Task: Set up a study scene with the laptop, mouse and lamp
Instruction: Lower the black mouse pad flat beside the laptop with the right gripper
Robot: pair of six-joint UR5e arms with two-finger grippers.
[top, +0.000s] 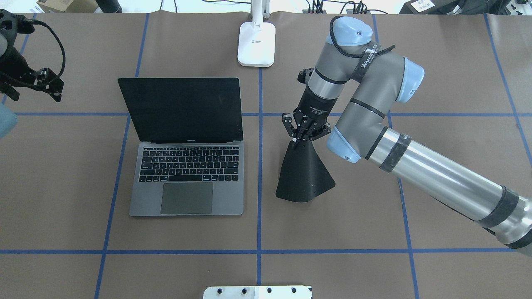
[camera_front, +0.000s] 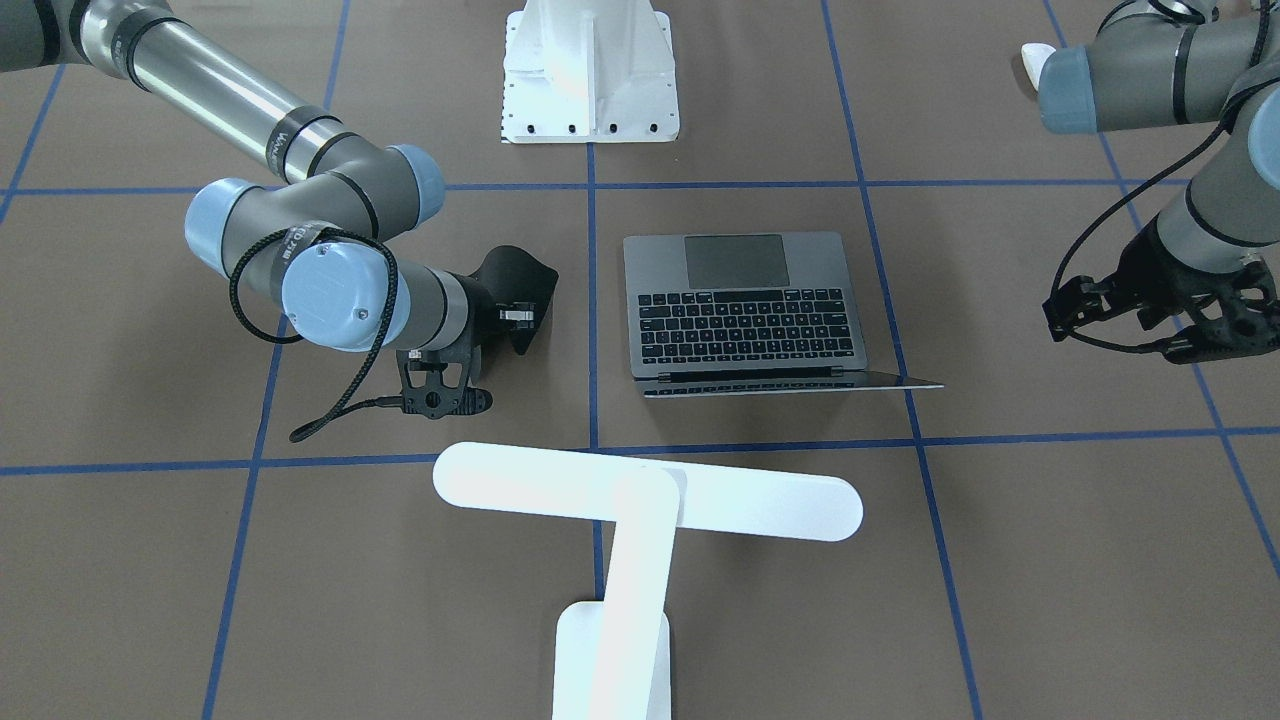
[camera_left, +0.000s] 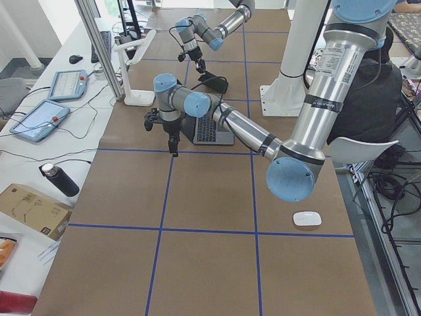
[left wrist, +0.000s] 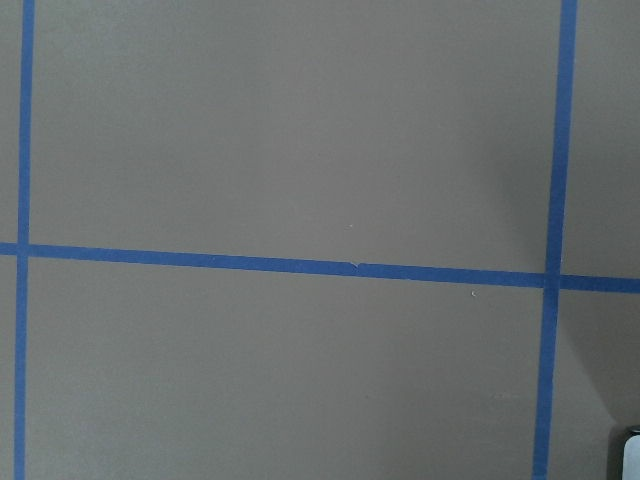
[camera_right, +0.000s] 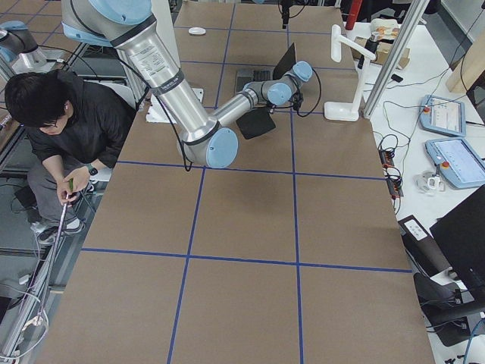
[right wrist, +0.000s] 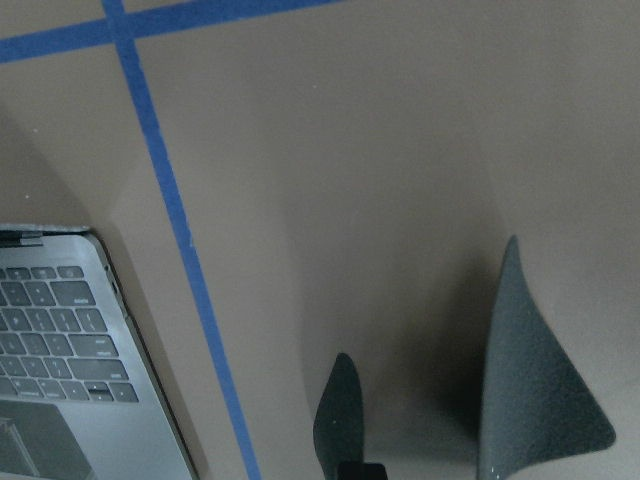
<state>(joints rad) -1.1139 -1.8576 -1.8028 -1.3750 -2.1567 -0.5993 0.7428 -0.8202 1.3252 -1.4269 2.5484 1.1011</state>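
Note:
The laptop [top: 186,178] stands open left of centre, keyboard toward the robot. The white lamp [camera_front: 648,505] stands at the table's far side; its base [top: 257,41] shows in the overhead view. My right gripper [top: 300,140] is shut on the top edge of a black pad [top: 305,176], which hangs curled with its lower edge on the table, right of the laptop. My left gripper [camera_left: 173,150] hovers empty over bare table beyond the laptop's left side; the left wrist view shows no fingers at its bottom centre, so it looks open. The white mouse [camera_left: 307,218] lies near the left arm's base.
A white bolted pedestal [camera_front: 590,70] stands at the robot's side of the table. Blue tape lines [top: 259,166] grid the brown table. A person [camera_right: 53,121] crouches beside the table near the robot. Tablets and a bottle [camera_left: 59,179] lie on the side bench.

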